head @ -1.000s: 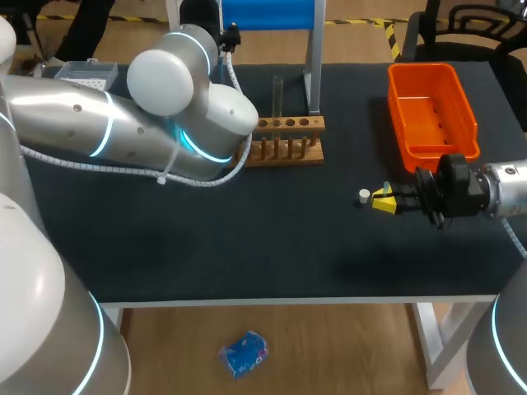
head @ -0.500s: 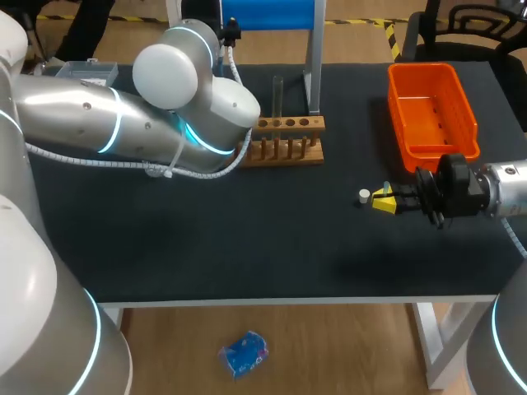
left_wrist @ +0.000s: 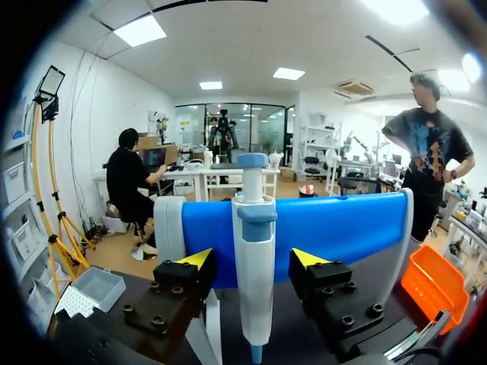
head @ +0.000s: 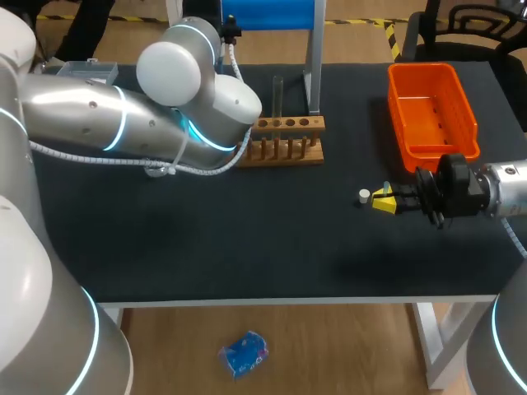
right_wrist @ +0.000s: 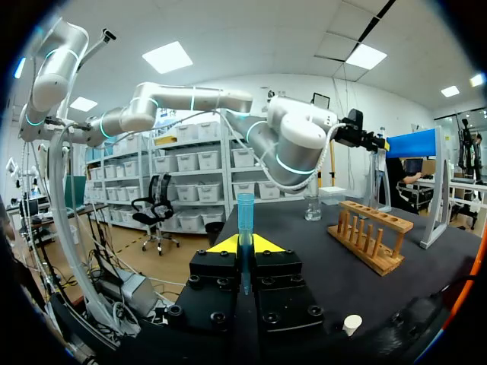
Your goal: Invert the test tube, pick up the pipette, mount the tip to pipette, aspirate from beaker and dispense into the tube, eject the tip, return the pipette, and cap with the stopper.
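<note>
Jaws on L gripper wide open, straddling white-and-blue plastic pipette w/o touching afaict; pipette hangs upright on blue panel stand at tabletop's far edge, long axis vertical, dead centre btw the fingers, so L arm is the near one; R gripper clamped on thin see-through blue tube toward right edge; vs 1 s ago L arm shifted a bit toward far edge, R arm same

The table is covered in plain black. The basket is coloured bright orange, the rack is left in light brown wood, and the stopper is white. The pipette is coloured white and blue, and the panel behind it is blue. The tip is tinted clear blue. The fingertips are marked yellow, and the left arm is finished in silver with cyan rings.
</note>
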`<action>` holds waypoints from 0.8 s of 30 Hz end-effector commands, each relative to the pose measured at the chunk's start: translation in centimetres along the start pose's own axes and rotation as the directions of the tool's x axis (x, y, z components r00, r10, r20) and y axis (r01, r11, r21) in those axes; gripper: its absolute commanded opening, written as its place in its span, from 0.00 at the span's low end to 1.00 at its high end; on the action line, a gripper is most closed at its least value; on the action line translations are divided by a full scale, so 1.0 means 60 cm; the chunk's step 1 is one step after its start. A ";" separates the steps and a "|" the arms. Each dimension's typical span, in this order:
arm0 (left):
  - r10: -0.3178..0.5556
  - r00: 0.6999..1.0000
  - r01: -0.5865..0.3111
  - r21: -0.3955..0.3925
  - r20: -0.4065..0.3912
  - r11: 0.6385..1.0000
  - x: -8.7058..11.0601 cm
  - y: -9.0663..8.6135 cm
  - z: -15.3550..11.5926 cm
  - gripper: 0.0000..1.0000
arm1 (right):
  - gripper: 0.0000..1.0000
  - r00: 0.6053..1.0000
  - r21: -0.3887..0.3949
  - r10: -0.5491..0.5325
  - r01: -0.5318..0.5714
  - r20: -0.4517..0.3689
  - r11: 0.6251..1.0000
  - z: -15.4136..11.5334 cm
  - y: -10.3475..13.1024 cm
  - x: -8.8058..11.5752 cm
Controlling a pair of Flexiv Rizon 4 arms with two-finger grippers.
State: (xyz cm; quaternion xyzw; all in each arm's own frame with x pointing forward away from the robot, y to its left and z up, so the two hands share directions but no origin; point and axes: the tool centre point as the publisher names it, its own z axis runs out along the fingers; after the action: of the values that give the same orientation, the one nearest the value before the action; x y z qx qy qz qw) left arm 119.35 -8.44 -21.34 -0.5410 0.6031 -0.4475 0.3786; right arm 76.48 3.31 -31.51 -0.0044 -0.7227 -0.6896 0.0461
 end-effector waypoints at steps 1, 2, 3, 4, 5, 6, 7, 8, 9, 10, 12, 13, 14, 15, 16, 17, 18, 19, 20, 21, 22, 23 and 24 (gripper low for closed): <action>-0.001 1.000 0.001 0.002 0.009 1.000 0.003 0.002 0.008 0.55 | 0.00 1.000 0.002 -0.001 0.001 0.001 1.000 0.000 0.001 0.001; -0.001 1.000 0.001 0.002 0.010 1.000 0.003 0.002 0.009 0.54 | 0.00 1.000 0.002 -0.001 0.001 0.001 1.000 0.000 0.001 0.001; -0.002 1.000 0.002 0.002 0.010 1.000 0.003 0.002 0.009 0.53 | 0.00 1.000 0.002 -0.001 0.001 0.001 1.000 0.000 0.001 0.001; -0.002 1.000 0.002 0.002 0.011 1.000 0.003 0.002 0.010 0.53 | 0.00 1.000 0.002 -0.001 0.001 0.001 1.000 0.000 0.001 0.001; -0.004 1.000 0.004 0.002 0.012 1.000 0.003 0.002 0.010 0.52 | 0.00 1.000 0.002 -0.001 0.001 0.001 1.000 0.000 0.001 0.001; -0.004 1.000 0.004 0.002 0.012 1.000 0.003 0.002 0.011 0.53 | 0.00 1.000 0.002 -0.001 0.001 0.001 1.000 0.000 0.001 0.001; -0.005 1.000 0.005 0.003 0.012 1.000 0.003 0.002 0.011 0.54 | 0.00 1.000 0.002 -0.001 0.001 0.001 1.000 0.000 0.001 0.001; -0.007 1.000 0.007 0.003 0.013 1.000 0.003 0.002 0.012 0.52 | 0.00 1.000 0.002 -0.001 0.001 0.001 1.000 0.000 0.001 0.001; -0.009 1.000 0.008 0.003 0.014 1.000 0.003 0.002 0.013 0.51 | 0.00 1.000 0.002 -0.001 0.001 0.001 1.000 0.000 0.001 0.001; -0.009 1.000 0.009 0.003 0.015 1.000 0.003 0.003 0.013 0.51 | 0.00 1.000 0.002 -0.001 0.001 0.001 1.000 0.000 0.001 0.001; -0.011 1.000 0.011 0.002 0.017 1.000 0.002 0.003 0.014 0.50 | 0.00 1.000 0.002 -0.001 0.001 0.001 1.000 0.000 0.001 0.001; -0.012 1.000 0.012 0.002 0.018 1.000 0.002 0.003 0.014 0.49 | 0.00 1.000 0.002 -0.001 0.001 0.001 1.000 0.000 0.001 0.001; -0.012 1.000 0.012 0.002 0.019 1.000 0.002 0.003 0.014 0.49 | 0.00 1.000 0.002 -0.001 0.001 0.001 1.000 0.000 0.001 0.001; -0.012 1.000 0.012 0.003 0.020 1.000 0.002 0.003 0.014 0.46 | 0.00 1.000 0.002 -0.001 0.001 0.001 1.000 0.000 0.001 0.001; -0.013 1.000 0.013 0.003 0.022 1.000 0.002 0.003 0.014 0.40 | 0.00 1.000 0.002 -0.001 0.001 0.001 1.000 0.000 0.001 0.001; -0.015 1.000 0.014 0.004 0.024 1.000 0.001 0.003 0.014 0.33 | 0.00 1.000 0.002 -0.001 0.001 0.001 1.000 0.000 0.001 0.001; -0.015 1.000 0.015 0.004 0.025 1.000 0.001 0.003 0.014 0.29 | 0.00 1.000 0.002 -0.001 0.001 0.001 1.000 0.000 0.001 0.001; -0.015 1.000 0.015 0.005 0.027 1.000 0.000 0.003 0.013 0.25 | 0.00 1.000 0.002 -0.001 0.001 0.001 1.000 0.000 0.001 0.001; -0.016 0.999 0.016 0.005 0.034 1.000 0.000 0.003 0.012 0.15 | 0.00 1.000 0.002 -0.001 0.001 0.001 1.000 0.000 0.001 0.001; -0.016 0.999 0.016 0.005 0.035 1.000 0.000 0.004 0.011 0.00 | 0.00 1.000 0.002 -0.001 0.001 0.001 1.000 0.000 0.001 0.001; -0.016 0.999 0.016 0.006 0.036 1.000 0.000 0.004 0.009 0.00 | 0.00 1.000 0.002 -0.001 0.001 0.001 1.000 0.000 0.001 0.001; -0.016 0.999 0.016 0.005 0.037 1.000 0.000 0.004 0.008 0.00 | 0.00 1.000 0.002 -0.001 0.001 0.001 1.000 0.000 0.001 0.001; -0.017 0.999 0.017 0.006 0.039 1.000 -0.001 0.004 0.007 0.00 | 0.00 1.000 0.002 -0.001 0.001 0.001 1.000 0.000 0.001 0.001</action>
State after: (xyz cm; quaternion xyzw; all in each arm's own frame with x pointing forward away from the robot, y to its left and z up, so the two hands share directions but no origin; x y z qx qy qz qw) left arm 119.68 -8.16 -21.47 -0.5525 0.5927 -0.4419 0.3850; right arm 76.48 3.31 -31.51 -0.0044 -0.7227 -0.6896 0.0460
